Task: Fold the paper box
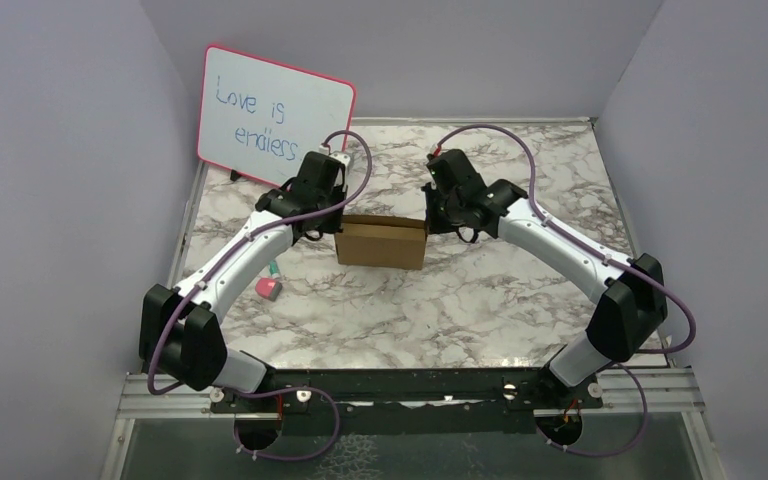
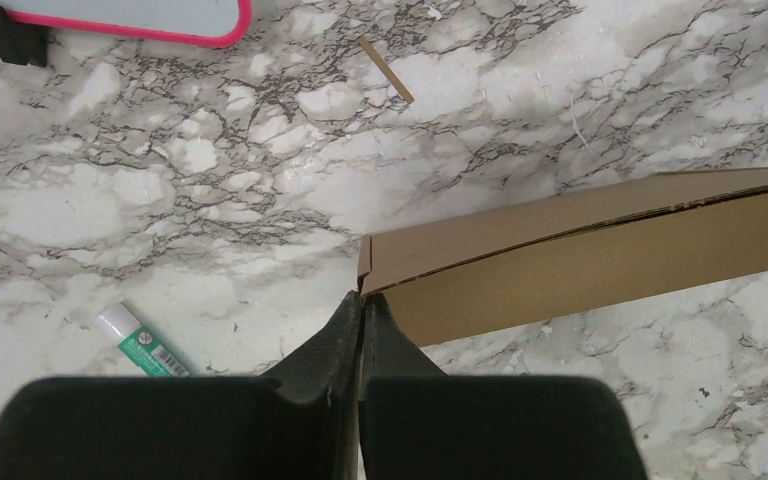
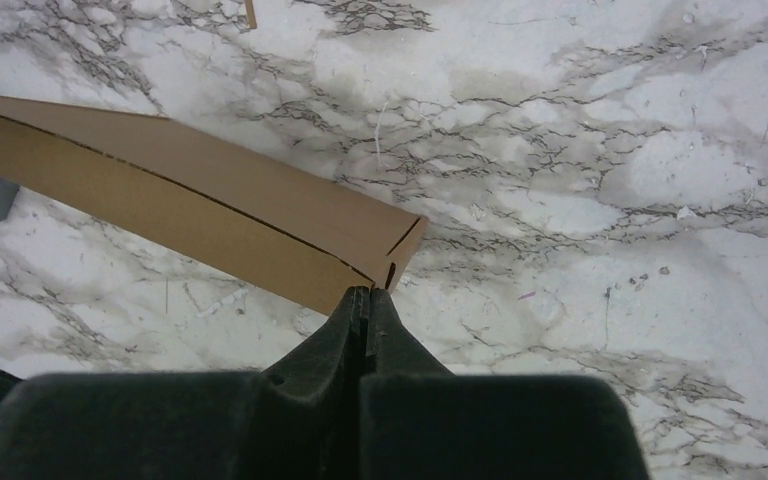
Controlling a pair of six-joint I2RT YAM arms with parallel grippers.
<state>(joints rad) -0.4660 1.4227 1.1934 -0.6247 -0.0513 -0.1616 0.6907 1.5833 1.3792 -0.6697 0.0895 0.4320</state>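
Two grippers meet a brown box (image 1: 381, 241) in the top view: the left gripper (image 1: 332, 228) is at its left end and the right gripper (image 1: 430, 222) at its right end. The box lies partly open near the middle of the marble table (image 1: 440, 310). A whiteboard (image 1: 275, 115) stands at the far left, and a pink block (image 1: 268, 288) lies on the table left of the box. In the left wrist view, the left gripper (image 2: 361, 300) has its fingers pressed together with thin cardboard between them, tips touching the corner of the box (image 2: 600, 250). A green-and-white tube (image 2: 145, 345) lies to the left and a thin stick (image 2: 387, 70) farther off. In the right wrist view, the right gripper (image 3: 363, 295) is likewise clenched on thin cardboard, its tips against the end corner of the box (image 3: 180, 210).
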